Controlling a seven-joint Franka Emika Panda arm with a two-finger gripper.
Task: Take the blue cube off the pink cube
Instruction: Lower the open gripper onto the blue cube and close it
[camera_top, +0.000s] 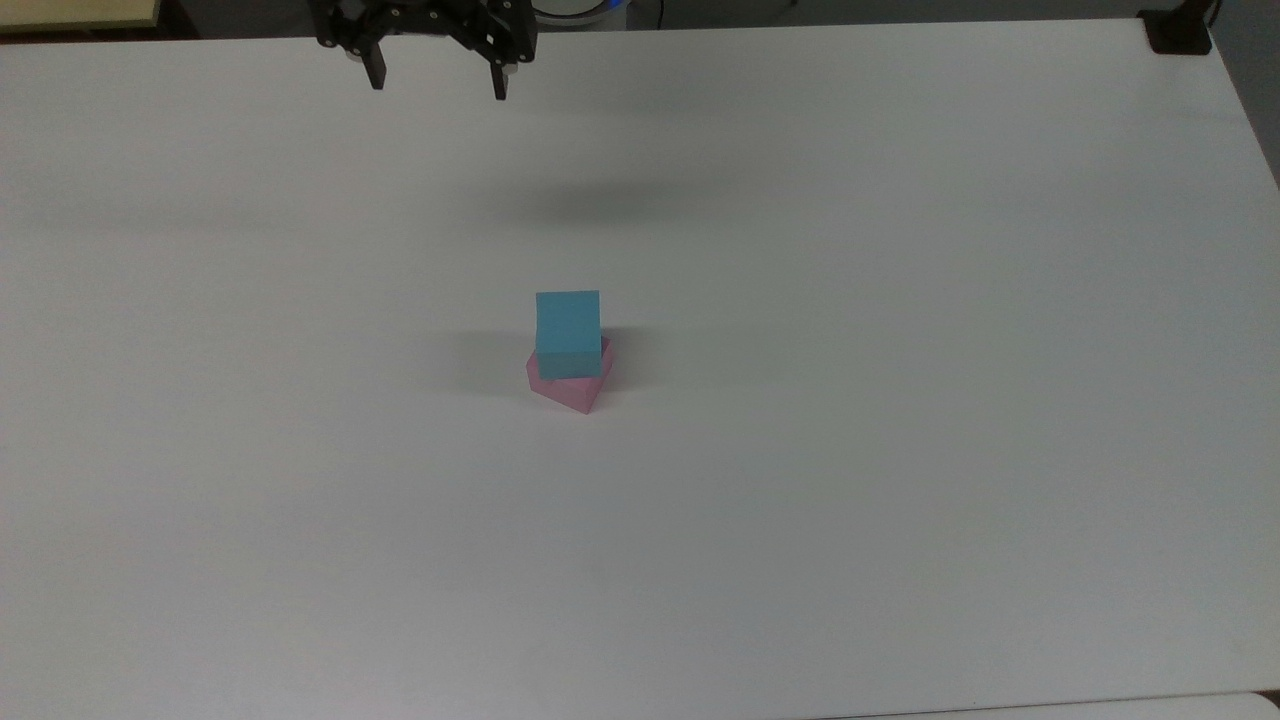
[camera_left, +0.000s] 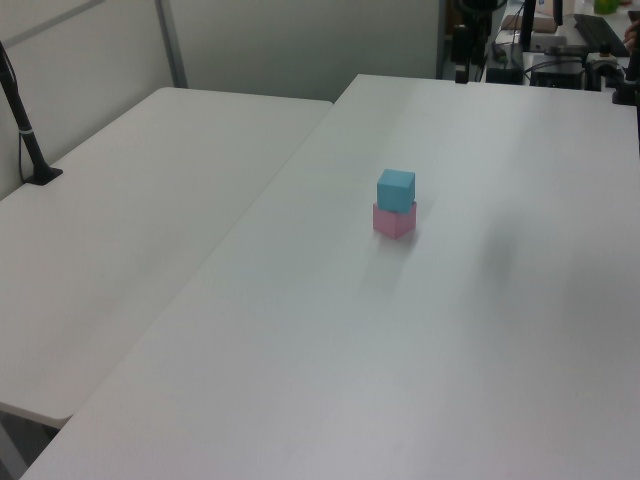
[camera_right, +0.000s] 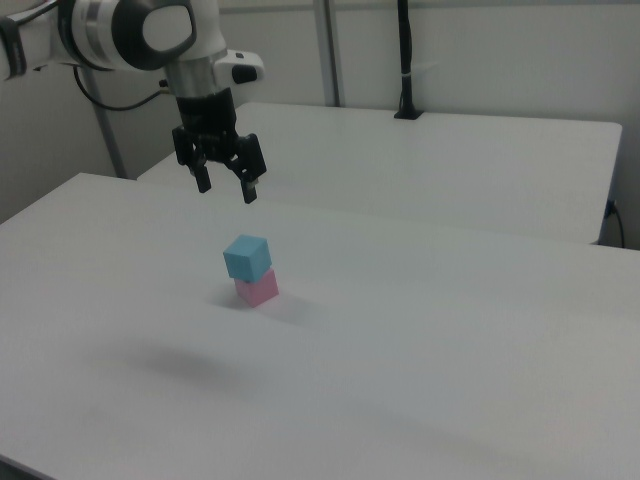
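A plain white bench (camera_top: 900, 450) carries the blue cube (camera_top: 568, 333), which sits stacked on the pink cube (camera_top: 572, 385) near the bench's middle, the two turned at different angles so a pink corner juts out below. The end effector (camera_top: 438, 88) hangs in the air well apart from the stack, at the top view's upper left edge, its fingers spread wide and empty. In the left view a second white bench (camera_left: 130, 240) butts against the first, with a black pole (camera_left: 25, 130) standing on it before grey partition walls (camera_left: 300, 45).
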